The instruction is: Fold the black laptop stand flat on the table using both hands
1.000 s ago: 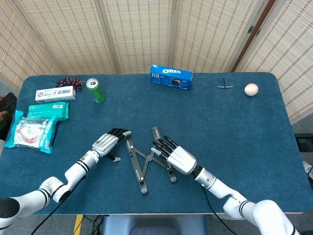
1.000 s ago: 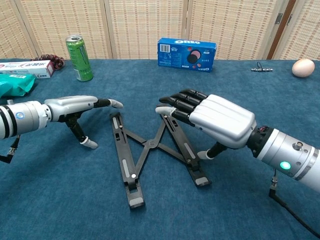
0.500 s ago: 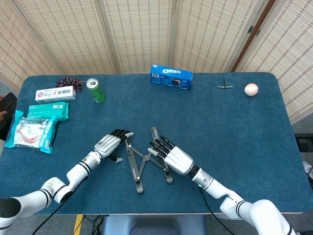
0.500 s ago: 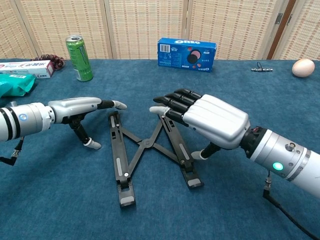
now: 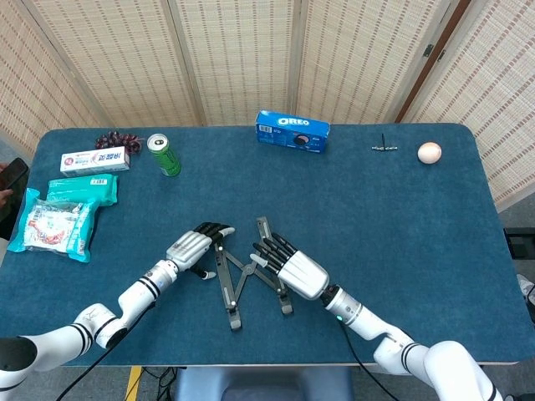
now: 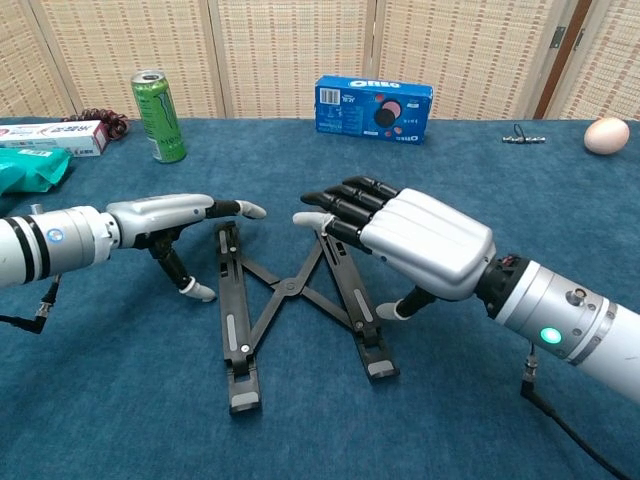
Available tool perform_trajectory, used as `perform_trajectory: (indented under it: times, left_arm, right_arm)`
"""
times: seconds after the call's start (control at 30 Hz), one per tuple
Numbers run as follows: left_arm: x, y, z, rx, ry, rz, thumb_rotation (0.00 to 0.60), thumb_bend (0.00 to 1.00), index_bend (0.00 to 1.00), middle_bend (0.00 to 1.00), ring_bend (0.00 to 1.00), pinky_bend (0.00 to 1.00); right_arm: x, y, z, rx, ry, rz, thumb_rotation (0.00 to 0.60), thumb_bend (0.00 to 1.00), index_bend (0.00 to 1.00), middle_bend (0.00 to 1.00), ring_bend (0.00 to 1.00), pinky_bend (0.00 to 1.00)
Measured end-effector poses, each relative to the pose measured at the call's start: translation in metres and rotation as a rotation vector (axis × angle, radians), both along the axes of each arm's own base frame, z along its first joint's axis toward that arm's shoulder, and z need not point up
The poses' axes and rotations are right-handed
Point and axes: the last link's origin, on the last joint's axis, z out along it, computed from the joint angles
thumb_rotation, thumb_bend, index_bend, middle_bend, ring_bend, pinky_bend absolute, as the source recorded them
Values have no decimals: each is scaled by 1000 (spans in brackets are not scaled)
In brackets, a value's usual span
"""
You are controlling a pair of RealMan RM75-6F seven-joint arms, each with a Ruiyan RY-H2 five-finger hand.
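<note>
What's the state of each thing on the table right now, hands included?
Black folding laptop stand: lying on the table, rails spread in an X, not folded.
Left hand: fingers extended at the stand's left rail, holding nothing.
Right hand: fingers curved over the right rail's top.
Green drink can: upright.
Blue Oreo box: standing on its long edge.

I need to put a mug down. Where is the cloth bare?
Bare cloth lies between the Oreo box and the egg, and along the right edge. It is crowded around the laptop stand and the snack packets.
</note>
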Motion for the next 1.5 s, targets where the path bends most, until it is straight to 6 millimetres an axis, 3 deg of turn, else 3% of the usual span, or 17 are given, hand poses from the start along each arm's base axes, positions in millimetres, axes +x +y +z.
perform_trajectory:
  times: [1.5]
  left_arm:
    - [12,-2,-9,-110,-108,66,600,150,0,69,5,31]
  right_arm:
    - [14,-8,-7,61,-118,-22,600,0,0,0,0,55]
